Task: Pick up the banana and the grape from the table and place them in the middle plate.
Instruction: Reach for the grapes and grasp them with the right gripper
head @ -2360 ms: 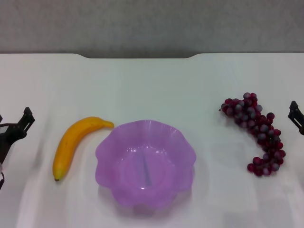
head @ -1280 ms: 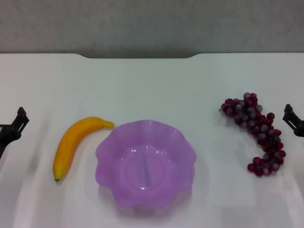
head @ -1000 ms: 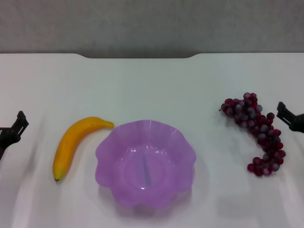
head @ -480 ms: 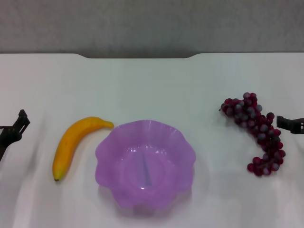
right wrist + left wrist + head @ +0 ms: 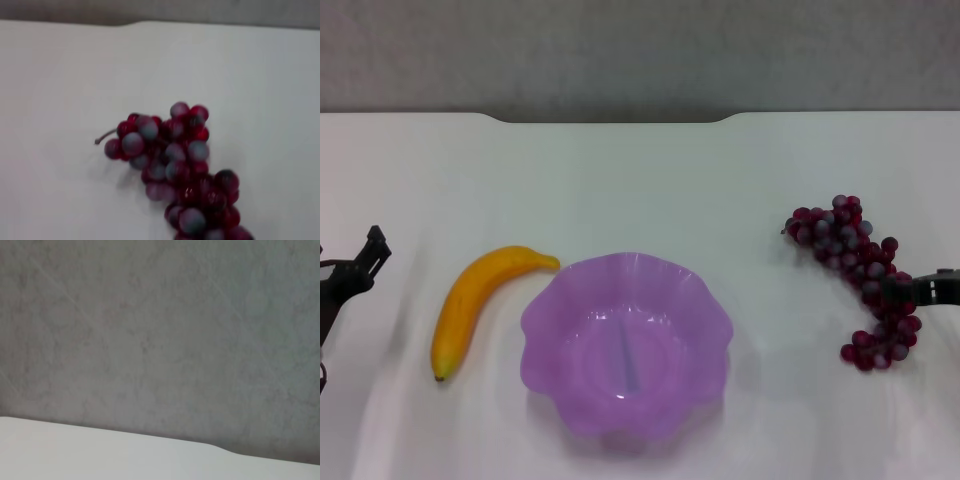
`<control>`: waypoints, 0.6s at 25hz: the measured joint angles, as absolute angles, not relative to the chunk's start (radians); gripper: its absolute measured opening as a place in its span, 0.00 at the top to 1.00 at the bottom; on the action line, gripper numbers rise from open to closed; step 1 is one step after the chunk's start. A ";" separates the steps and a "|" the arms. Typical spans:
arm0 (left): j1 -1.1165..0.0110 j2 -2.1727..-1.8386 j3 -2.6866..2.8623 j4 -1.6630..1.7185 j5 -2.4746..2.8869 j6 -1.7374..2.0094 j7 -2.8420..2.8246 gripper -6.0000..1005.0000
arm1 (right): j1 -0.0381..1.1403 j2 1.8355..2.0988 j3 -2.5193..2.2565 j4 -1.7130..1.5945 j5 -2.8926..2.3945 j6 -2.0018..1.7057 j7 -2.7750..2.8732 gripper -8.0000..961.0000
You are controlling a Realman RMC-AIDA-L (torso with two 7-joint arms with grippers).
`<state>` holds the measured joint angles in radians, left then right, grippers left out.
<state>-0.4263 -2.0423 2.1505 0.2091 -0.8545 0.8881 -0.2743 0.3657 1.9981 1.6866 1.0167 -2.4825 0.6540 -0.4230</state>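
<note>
The banana [image 5: 475, 300] lies on the white table [image 5: 640, 180], just left of the purple scalloped plate [image 5: 552, 300], its upper tip almost at the rim. The plate holds nothing. The grape bunch [image 5: 855, 265] lies to the right of the plate and also shows in the lower middle of the right wrist view [image 5: 175, 165]. My right gripper [image 5: 920, 290] reaches in from the right edge over the lower part of the bunch. My left gripper [image 5: 355, 272] is at the far left edge, well left of the banana and apart from it.
The table's notched far edge [image 5: 610, 120] meets a grey wall [image 5: 640, 50]. The left wrist view shows only that wall [image 5: 160, 330] and a strip of table [image 5: 75, 450]. Bare tabletop lies behind the plate.
My right gripper has moved left and slightly toward me, from beside the grape bunch to over its lower part. My left gripper has shifted only slightly at the left edge. Banana, grapes and plate have not moved.
</note>
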 joint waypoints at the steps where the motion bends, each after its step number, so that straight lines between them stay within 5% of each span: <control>1: -0.425 -2.042 2.150 0.209 -0.854 0.888 -0.276 0.11 | 0.373 1.999 1.688 1.005 -2.483 0.661 -0.423 0.08; 15: -0.429 -2.043 2.154 0.214 -0.853 0.889 -0.274 0.11 | 0.414 2.002 1.694 0.930 -2.488 0.672 -0.422 0.08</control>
